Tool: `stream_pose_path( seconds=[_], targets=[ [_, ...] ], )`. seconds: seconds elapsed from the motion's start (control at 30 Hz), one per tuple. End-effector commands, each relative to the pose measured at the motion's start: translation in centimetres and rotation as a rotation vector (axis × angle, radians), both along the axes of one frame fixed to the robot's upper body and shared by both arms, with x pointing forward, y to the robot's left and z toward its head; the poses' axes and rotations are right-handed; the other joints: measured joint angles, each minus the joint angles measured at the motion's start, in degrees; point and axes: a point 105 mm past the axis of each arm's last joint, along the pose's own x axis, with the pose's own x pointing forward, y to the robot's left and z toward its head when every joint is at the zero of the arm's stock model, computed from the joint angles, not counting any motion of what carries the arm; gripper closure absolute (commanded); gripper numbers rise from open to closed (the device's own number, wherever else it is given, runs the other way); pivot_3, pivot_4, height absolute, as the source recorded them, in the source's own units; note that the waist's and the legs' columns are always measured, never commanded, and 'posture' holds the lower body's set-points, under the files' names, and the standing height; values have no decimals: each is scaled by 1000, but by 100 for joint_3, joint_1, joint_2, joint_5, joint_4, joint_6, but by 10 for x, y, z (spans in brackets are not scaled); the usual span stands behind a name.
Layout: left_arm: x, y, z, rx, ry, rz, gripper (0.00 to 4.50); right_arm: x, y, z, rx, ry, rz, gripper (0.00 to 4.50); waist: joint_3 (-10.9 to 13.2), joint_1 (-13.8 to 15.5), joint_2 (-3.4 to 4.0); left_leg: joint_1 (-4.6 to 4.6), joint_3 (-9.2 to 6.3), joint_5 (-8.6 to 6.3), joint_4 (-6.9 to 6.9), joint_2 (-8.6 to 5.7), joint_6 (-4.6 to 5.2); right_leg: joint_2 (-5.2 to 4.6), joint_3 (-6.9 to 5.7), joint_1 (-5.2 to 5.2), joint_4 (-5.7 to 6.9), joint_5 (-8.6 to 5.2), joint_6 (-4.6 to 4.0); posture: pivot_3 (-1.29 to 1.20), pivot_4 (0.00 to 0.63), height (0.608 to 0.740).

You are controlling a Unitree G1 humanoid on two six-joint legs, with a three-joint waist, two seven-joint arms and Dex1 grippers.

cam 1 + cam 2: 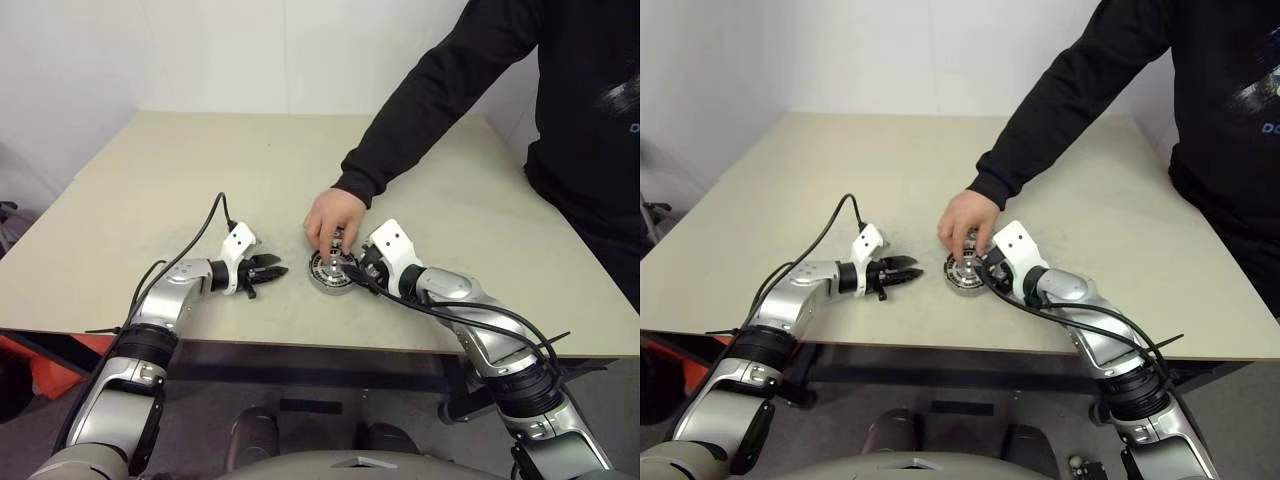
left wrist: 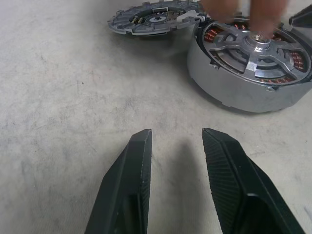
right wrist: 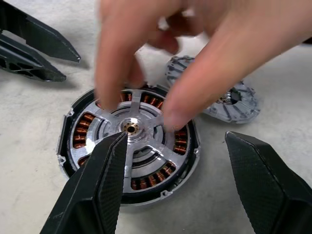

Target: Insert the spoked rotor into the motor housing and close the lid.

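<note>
The motor housing [image 1: 331,272] stands on the table between my two grippers, its copper windings showing around the rim [image 3: 80,132]. The spoked rotor [image 3: 146,131] lies inside it, and a person's hand [image 1: 333,222] has its fingertips on the rotor. The lid [image 3: 235,100] lies flat on the table just beyond the housing. My right gripper [image 3: 176,136] is open close over the housing's right side, holding nothing. My left gripper [image 1: 278,270] is open a short way to the housing's left, low over the table, with nothing between its fingers [image 2: 141,146].
The person stands at the table's far right, a black sleeve [image 1: 430,100] reaching in across the beige table [image 1: 200,170]. Black cables [image 1: 190,250] run along both my arms. The table's front edge [image 1: 300,345] is close below the grippers.
</note>
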Motion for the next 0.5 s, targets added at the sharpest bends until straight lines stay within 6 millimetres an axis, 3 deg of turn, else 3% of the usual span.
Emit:
stream_pose_path(
  seconds=[0.03, 0.5],
  targets=[
    [6, 0, 13, -6, -51, -4, 2743, 3, 3, 19, 16, -70, 13, 1205, 0, 0, 0, 0, 0, 0, 0, 0, 0, 0, 0, 0, 0, 0, 1, 0, 0, 740],
    [7, 0, 13, -3, -52, -5, 2743, 4, 3, 19, 18, -74, 6, 1205, 0, 0, 0, 0, 0, 0, 0, 0, 1, 0, 0, 0, 0, 0, -1, 0, 0, 740]
  ],
)
